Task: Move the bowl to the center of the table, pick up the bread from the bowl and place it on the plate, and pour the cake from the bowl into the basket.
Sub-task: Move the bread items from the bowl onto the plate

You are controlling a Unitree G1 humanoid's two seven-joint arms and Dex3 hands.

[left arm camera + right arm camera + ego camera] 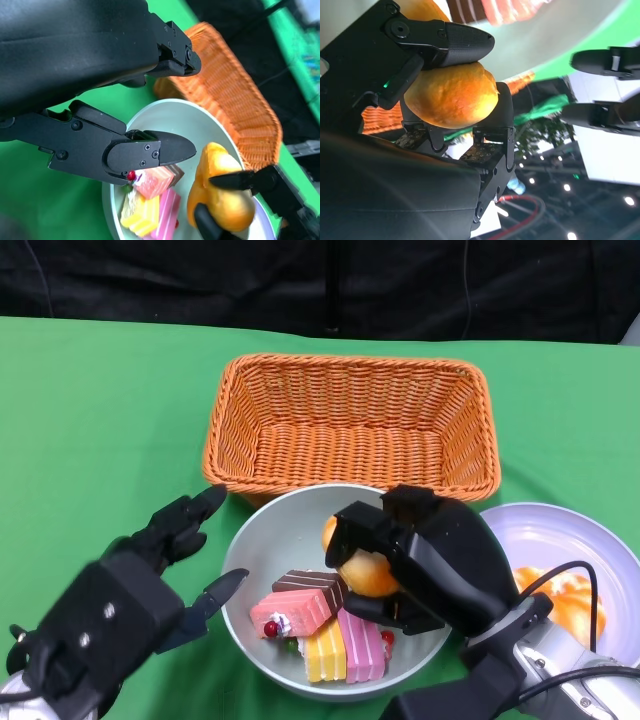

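My left hand (150, 575) hangs over the green cloth (90, 410) at about nine o'clock from the bowl (262, 530), its black, hard-shelled fingers (150, 150) spread and holding nothing; one tip reaches close to the bowl's pale rim. The bowl is round, smooth and grey-white, sitting near the table's middle just in front of the basket (350, 420), which stands at twelve o'clock from it: an oblong of orange wicker with a tight woven rim.

Inside the bowl, toward six o'clock, lie the cake (320, 630) pieces: blocky layered slices in pink, yellow and chocolate brown, one topped with a small red bead.

My right hand (420, 560) is clasped around the bread (365, 575), a glossy golden-orange roll with a rounded, slightly lumpy shape. It sits above the bowl's three o'clock side, pinched between my fingers (455, 42) above and below.

At three o'clock from the bowl rests the plate (560, 530), a smooth lavender-white disc carrying another orange pastry (570, 600), partly hidden by my forearm and its cables.
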